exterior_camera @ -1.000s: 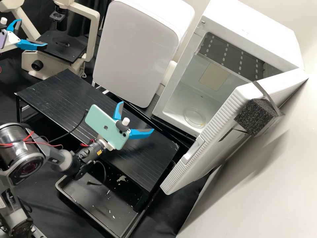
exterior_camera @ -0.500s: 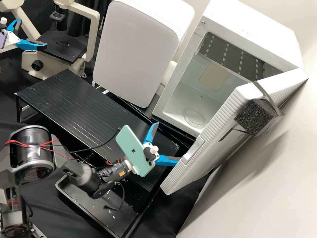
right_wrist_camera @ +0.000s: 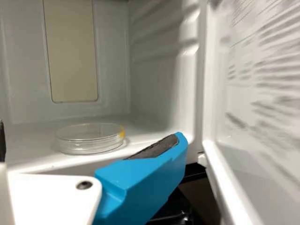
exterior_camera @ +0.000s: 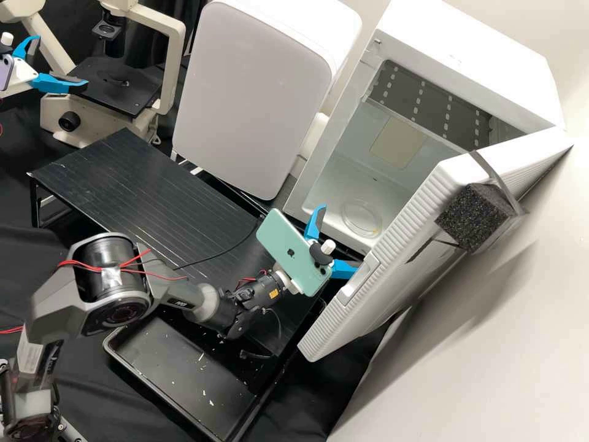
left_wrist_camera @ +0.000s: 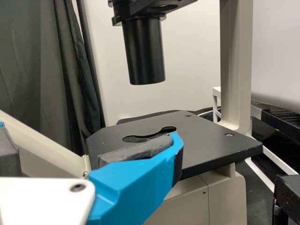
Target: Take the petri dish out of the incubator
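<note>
High view: the incubator (exterior_camera: pixel 485 70) has its door (exterior_camera: pixel 399 258) swung open, and the clear petri dish (exterior_camera: pixel 362 217) lies flat on its floor, below a grey slotted panel (exterior_camera: pixel 429 104). Just outside the incubator's mouth, near the door, the right gripper (exterior_camera: pixel 340 238) has its fingers spread wide. The left gripper (exterior_camera: pixel 60 61) is well apart from the incubator, beside the microscope (exterior_camera: pixel 172 37), its fingers wide too. In front of the incubator is a black ribbed stand (exterior_camera: pixel 153 190), with a black tray (exterior_camera: pixel 178 374) holding pale flecks farther out. A white cabinet (exterior_camera: pixel 251 98) stands beside the incubator; black foam (exterior_camera: pixel 472 215) is strapped to the door, and behind is a pale wall.

Left wrist view: away from the incubator, a blue finger (left_wrist_camera: pixel 136 187) shows against the microscope's black stage (left_wrist_camera: pixel 211 145), with a dark curtain (left_wrist_camera: pixel 47 61) behind.

Right wrist view: inside the incubator, the dish shows stacked clear rims and an orange-yellow mark at its edge. One blue finger (right_wrist_camera: pixel 145 183) with a dark pad is near the incubator's front lip, apart from the dish.
</note>
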You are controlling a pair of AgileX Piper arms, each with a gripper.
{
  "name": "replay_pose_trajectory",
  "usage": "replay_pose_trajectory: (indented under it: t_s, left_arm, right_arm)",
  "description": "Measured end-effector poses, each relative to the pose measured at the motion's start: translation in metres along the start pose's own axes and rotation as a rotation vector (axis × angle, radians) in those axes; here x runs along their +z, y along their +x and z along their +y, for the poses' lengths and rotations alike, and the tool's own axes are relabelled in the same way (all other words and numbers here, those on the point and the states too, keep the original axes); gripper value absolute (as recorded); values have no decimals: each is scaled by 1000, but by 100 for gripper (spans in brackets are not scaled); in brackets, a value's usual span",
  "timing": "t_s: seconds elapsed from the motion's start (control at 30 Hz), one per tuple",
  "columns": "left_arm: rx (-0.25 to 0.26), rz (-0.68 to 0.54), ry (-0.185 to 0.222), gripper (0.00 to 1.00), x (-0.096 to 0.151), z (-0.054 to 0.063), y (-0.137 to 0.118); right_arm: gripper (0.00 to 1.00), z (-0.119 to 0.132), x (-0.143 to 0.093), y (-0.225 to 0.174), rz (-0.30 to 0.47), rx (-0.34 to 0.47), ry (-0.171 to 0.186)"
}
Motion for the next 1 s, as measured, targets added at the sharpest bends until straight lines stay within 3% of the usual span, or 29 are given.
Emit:
replay_pose_trajectory:
  t_s: [0.2, 0.57, 0.73, 1.0]
  left_arm:
    - [0, 0, 0, 100, 0, 0, 0]
    - [0, 0, 0, 100, 0, 0, 0]
    - [0, 0, 0, 100, 0, 0, 0]
    - [0, 0, 0, 100, 0, 0, 0]
  right_arm:
    - [100, -5, 4, 20, -31, -32, -6]
    - [100, 5, -10, 40, 10, -6, -32]
    - [100, -1, -11, 50, 3, -26, -36]
    - [100, -15, -4, 60, -33, -71, -74]
